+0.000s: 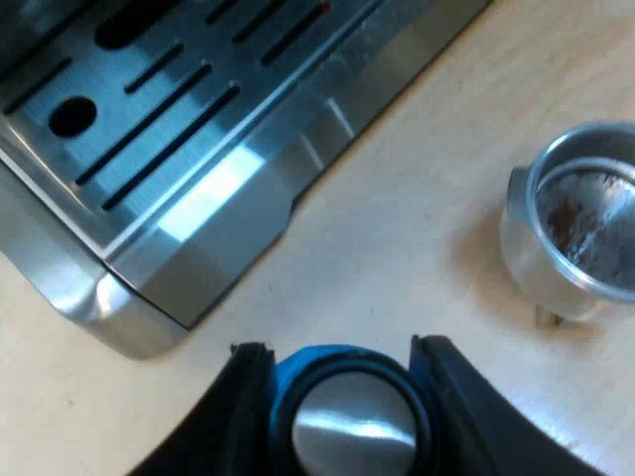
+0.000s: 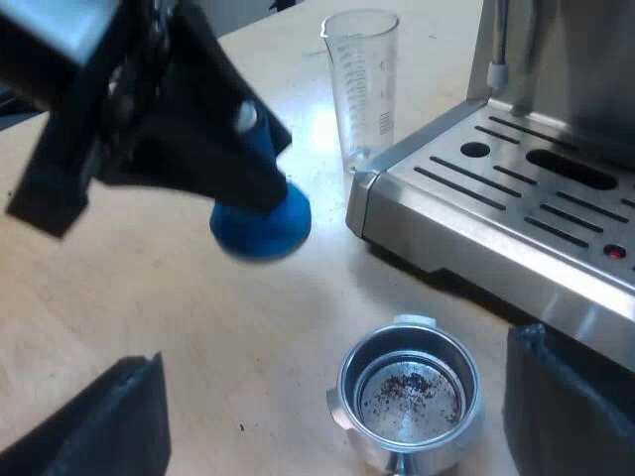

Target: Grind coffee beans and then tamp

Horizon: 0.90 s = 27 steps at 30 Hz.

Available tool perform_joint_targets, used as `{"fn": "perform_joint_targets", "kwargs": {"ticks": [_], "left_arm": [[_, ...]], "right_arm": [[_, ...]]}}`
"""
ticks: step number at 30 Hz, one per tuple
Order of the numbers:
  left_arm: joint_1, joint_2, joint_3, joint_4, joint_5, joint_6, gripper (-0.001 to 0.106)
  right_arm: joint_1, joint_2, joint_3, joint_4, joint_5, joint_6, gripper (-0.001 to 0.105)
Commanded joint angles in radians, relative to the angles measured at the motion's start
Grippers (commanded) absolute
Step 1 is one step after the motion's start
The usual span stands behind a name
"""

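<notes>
Blue tamper [image 1: 352,421], bright metal face showing: clamped between my left gripper's [image 1: 342,349] fingers. Metal holder [image 2: 407,397]: basket mouth up, nearly empty, a few coffee specks inside, standing in the gap of my right gripper's [image 2: 334,349] spread fingers, touching neither.

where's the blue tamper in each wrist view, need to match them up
left wrist view: blue tamper clamped in the left gripper, by the espresso machine front edge.
right wrist view: blue tamper held by the left gripper, near the measuring glass.
shared landmark: metal holder with coffee traces.
</notes>
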Motion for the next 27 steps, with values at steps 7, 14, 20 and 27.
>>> {"fn": "perform_joint_targets", "kwargs": {"ticks": [7, 14, 20, 27], "left_arm": [[0.0, -0.01, 0.113, -0.154, -0.006, 0.007, 0.007], [0.0, -0.01, 0.18, -0.224, 0.005, 0.007, 0.007], [0.0, 0.053, 0.189, -0.232, 0.024, -0.017, 0.023], [0.0, 0.103, 0.189, -0.243, 0.067, -0.02, 0.053]], "right_arm": [[0.0, -0.001, -0.004, -0.011, -0.009, 0.003, 0.071], [0.0, -0.001, -0.004, -0.009, -0.009, 0.003, 0.071], [0.0, -0.001, -0.004, -0.009, -0.009, 0.003, 0.071], [0.0, -0.001, -0.004, -0.009, -0.009, 0.003, 0.071]]}}
